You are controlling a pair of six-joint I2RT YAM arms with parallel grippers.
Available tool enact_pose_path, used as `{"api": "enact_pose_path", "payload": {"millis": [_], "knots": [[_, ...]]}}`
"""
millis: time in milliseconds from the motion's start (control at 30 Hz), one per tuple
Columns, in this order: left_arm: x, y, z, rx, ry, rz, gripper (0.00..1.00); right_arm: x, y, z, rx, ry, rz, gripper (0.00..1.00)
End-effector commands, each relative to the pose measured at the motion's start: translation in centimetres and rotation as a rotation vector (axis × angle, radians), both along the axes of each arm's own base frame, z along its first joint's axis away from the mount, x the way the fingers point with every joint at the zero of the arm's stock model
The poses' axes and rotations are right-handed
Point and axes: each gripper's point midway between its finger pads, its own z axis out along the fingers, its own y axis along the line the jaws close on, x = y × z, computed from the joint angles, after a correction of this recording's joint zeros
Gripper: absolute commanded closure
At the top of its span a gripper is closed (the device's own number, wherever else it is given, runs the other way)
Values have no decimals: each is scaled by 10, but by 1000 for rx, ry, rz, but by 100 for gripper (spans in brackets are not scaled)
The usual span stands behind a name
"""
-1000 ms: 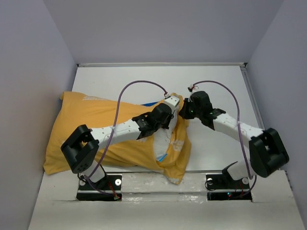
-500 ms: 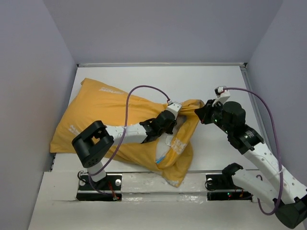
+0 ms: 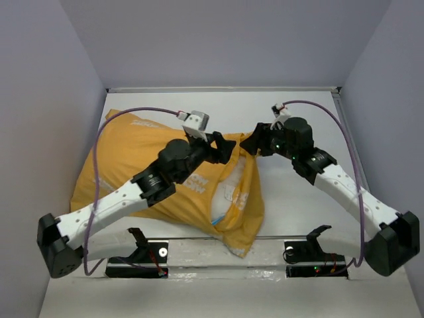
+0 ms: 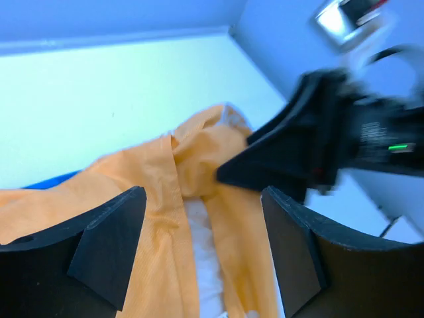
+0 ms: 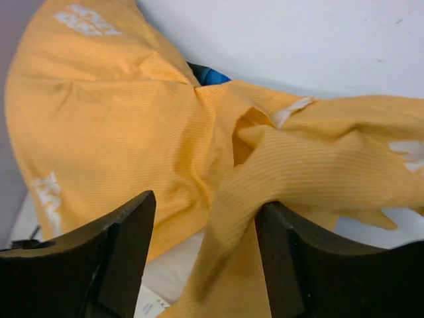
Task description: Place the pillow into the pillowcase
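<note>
Most of the pillow (image 3: 224, 199) is hidden inside the pillowcase (image 3: 126, 152); only a white strip shows at the mouth. The pillowcase's blue face (image 5: 211, 76) lies underneath, just a sliver visible. From above, my left arm (image 3: 126, 195) covers the pillowcase's middle. In left wrist view the right gripper (image 4: 228, 171) is motion-blurred, tips unclear. My left fingers (image 4: 109, 245) & right fingers (image 5: 119, 252) are cut off at frame btm. White print (image 3: 142, 123) too folded to read in full.

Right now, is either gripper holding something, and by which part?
Nothing is held: the left gripper and right gripper stand open over the pillowcase; a fold lies loose inside the right one.
</note>
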Motion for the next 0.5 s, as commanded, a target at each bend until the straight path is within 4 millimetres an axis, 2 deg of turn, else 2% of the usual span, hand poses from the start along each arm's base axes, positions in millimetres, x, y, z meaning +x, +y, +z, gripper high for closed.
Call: {"api": "enact_pose_path", "payload": {"millis": [0,33,67,133,167,200,233,267,300,333,367,400,467], "knots": [[-16,40,52,-96,-6,59,18,30,18,28,-5,-73,40,19],[-17,46,48,-76,16,78,18,25,13,30,-51,-77,53,14],[-21,63,28,-6,79,125,19,21,8,33,-65,-83,46,14],[-28,78,6,58,146,163,23,4,-3,35,-91,-101,32,14],[-39,83,-15,113,218,147,26,-13,-10,40,-91,-126,37,14],[-46,81,-24,133,250,119,27,-21,-14,35,-97,-113,41,14],[-55,76,-34,156,283,80,30,-38,-12,28,-110,-81,81,17],[-65,66,-40,165,307,24,32,-47,-8,18,-125,-54,109,25],[-71,60,-42,185,309,-10,36,-66,2,4,-146,-28,169,32],[-81,50,-46,211,309,-55,38,-72,4,-2,-164,-20,171,42],[-81,44,-49,242,306,-60,40,-78,6,-6,-180,-16,183,65],[-82,40,-52,273,295,-74,40,-84,10,-8,-201,-12,189,70],[-79,32,-64,320,294,-77,39,-84,11,-7,-203,-19,185,81]]}}
